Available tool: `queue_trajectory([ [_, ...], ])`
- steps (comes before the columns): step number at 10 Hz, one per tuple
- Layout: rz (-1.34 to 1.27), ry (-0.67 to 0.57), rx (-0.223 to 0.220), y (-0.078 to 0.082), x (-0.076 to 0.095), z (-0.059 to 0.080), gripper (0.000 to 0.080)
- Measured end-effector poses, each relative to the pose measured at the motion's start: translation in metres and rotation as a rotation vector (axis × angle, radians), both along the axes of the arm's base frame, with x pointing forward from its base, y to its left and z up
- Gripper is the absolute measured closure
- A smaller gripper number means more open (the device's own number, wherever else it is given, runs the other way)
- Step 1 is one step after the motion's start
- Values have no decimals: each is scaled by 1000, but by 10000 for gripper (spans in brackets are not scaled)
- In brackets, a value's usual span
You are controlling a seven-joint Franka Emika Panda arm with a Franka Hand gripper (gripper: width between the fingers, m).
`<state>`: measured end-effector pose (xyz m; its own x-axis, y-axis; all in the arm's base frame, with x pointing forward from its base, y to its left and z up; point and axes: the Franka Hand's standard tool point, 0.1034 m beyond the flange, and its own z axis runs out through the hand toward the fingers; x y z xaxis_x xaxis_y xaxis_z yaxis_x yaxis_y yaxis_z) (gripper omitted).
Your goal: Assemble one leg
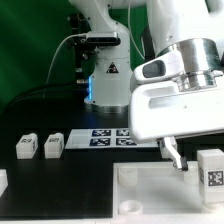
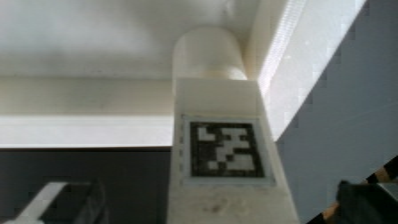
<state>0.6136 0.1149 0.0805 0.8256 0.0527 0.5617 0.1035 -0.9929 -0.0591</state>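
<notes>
The job looks to be at a late stage. One leg can be seen seated in the panel [image 1: 160, 196], the large white piece lying on the near part of the bench [image 1: 70, 185]. Its other round corner sockets, as far as the exterior view shows them, are empty.

The leg [image 2: 226, 150] fills the wrist view, tag face towards the camera and rounded end pointing away, with a white surface behind it. It is probably the tagged block [image 1: 211, 170] at the exterior view's right, which is upright in the panel's near right corner and just beside the tool [image 1: 177, 158]. I cannot be sure it is the same block.

The tool hangs low over the far edge of the panel. Only one dark finger shows clearly in the exterior view, but the fingers are apart, not clamped on the leg.

Two spare legs [image 1: 26, 147] [image 1: 52, 145] stand loose on the bench at the exterior view's left, well apart from the panel. The marker board [image 1: 100, 137] lies just beyond them.

By my judgement little is left to do: grip the leg and fix it in its socket.
</notes>
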Motion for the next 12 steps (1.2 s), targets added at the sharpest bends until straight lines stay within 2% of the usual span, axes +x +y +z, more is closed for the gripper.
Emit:
queue_trajectory([
  [4,0,0,0,0,0,0,150],
  [5,0,41,7,2,-2,-4,150],
  [6,9,112,21,6,4,0,150],
  [7,3,100,23,3,13,6,150],
  [8,20,260,38,7,6,-4,150],
  [10,36,506,65,13,6,-1,150],
  [12,67,722,63,12,2,-1,150],
])
